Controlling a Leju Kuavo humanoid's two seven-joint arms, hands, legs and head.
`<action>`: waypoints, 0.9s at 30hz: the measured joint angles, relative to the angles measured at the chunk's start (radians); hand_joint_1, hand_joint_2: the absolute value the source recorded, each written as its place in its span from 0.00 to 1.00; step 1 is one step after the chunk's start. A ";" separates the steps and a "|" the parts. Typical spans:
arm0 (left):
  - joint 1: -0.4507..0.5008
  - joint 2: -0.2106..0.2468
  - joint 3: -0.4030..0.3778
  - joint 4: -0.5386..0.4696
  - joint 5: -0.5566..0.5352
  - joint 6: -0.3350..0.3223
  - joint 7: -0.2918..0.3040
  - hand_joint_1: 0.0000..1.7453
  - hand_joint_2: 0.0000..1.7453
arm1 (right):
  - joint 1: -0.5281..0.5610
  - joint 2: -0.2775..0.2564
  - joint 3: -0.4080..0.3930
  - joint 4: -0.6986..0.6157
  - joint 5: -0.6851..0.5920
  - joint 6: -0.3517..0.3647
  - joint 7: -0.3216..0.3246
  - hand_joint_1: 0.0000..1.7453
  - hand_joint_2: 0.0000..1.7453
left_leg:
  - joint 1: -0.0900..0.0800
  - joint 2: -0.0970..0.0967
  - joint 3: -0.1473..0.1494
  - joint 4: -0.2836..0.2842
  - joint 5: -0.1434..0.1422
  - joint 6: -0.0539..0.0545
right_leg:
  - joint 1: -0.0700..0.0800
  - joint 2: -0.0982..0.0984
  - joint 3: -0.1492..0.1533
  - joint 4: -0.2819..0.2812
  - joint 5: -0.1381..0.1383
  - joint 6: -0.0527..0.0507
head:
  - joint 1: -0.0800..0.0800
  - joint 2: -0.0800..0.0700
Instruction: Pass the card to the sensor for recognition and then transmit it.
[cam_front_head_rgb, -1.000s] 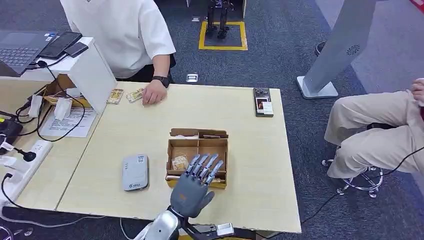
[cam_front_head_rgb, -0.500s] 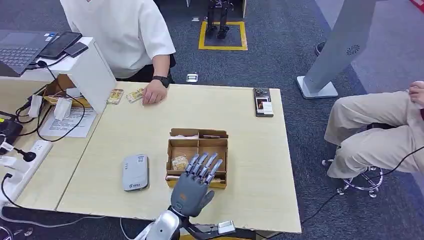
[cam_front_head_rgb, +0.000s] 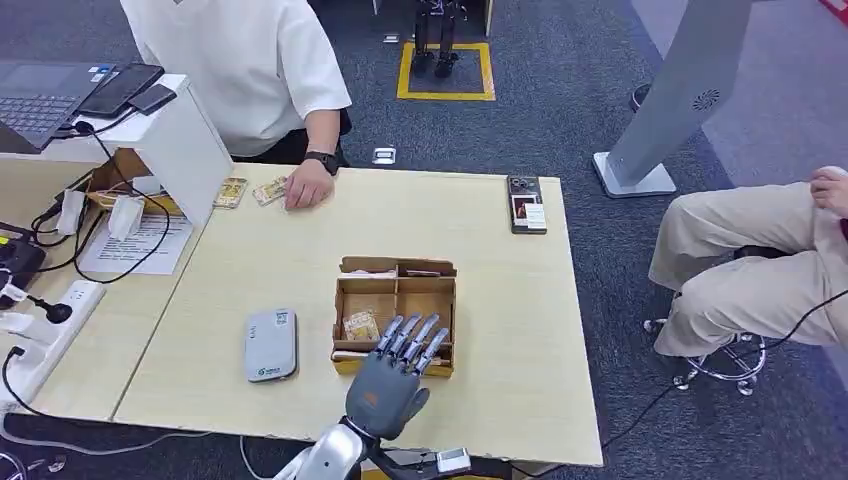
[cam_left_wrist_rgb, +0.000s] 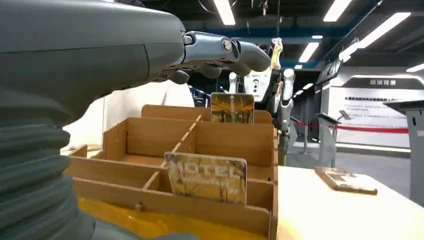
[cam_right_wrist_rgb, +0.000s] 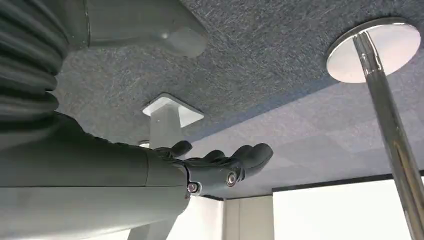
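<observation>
The left hand (cam_front_head_rgb: 388, 385) hovers at the near edge of the counter (cam_front_head_rgb: 500, 400), palm down, its fingers (cam_front_head_rgb: 410, 338) stretched out and reaching over the near wall of the cardboard box (cam_front_head_rgb: 395, 316); it holds nothing. In the left wrist view the same hand (cam_left_wrist_rgb: 220, 50) hangs above the box (cam_left_wrist_rgb: 150, 195) with clear air between the fingers and the cards below. A card (cam_front_head_rgb: 359, 326) lies flat in the large left compartment of the box, just left of the fingertips; the left wrist view shows another upright (cam_left_wrist_rgb: 206, 177) in the near right compartment, printed with the word HOTEL. A third card (cam_left_wrist_rgb: 232, 107) stands upright in a farther compartment. The right hand (cam_right_wrist_rgb: 220, 162) hangs beside the robot's body over blue-grey carpet, fingers loosely apart and lightly curled, holding nothing.

Left of the box, well apart from it, lies the grey sensor (cam_front_head_rgb: 270, 344) flat on the counter. At the far right edge of the counter lies a dark phone (cam_front_head_rgb: 526, 204). At the far left a person in a white shirt rests a hand (cam_front_head_rgb: 308, 186) on the counter beside two small cards (cam_front_head_rgb: 250, 191). Farther left stand a white board (cam_front_head_rgb: 185, 150), cables and a laptop (cam_front_head_rgb: 40, 100). Off the counter to the right, a seated person's legs (cam_front_head_rgb: 750, 270) in beige trousers.
</observation>
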 joint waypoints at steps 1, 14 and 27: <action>-0.001 0.000 0.000 0.006 0.000 0.000 0.000 0.10 1.00 | 0.000 0.000 0.000 0.000 0.000 0.000 0.000 0.00 1.00 | 0.000 0.000 0.000 0.000 0.000 0.000 | 0.000 0.000 0.000 0.000 0.000 0.000 | 0.000 0.000; -0.016 -0.010 -0.001 0.072 0.003 -0.007 0.016 0.14 1.00 | 0.000 0.000 0.000 0.000 0.007 0.000 0.000 0.00 1.00 | 0.000 0.000 0.000 0.000 0.000 0.000 | 0.000 0.000 0.000 0.000 0.000 0.000 | 0.000 0.000; -0.026 -0.015 -0.001 0.109 0.000 -0.001 0.152 0.22 1.00 | 0.000 0.000 0.000 -0.001 0.014 0.000 0.021 0.00 1.00 | 0.000 0.000 0.000 0.000 0.000 0.000 | 0.000 0.000 0.000 0.000 0.000 0.000 | 0.000 0.000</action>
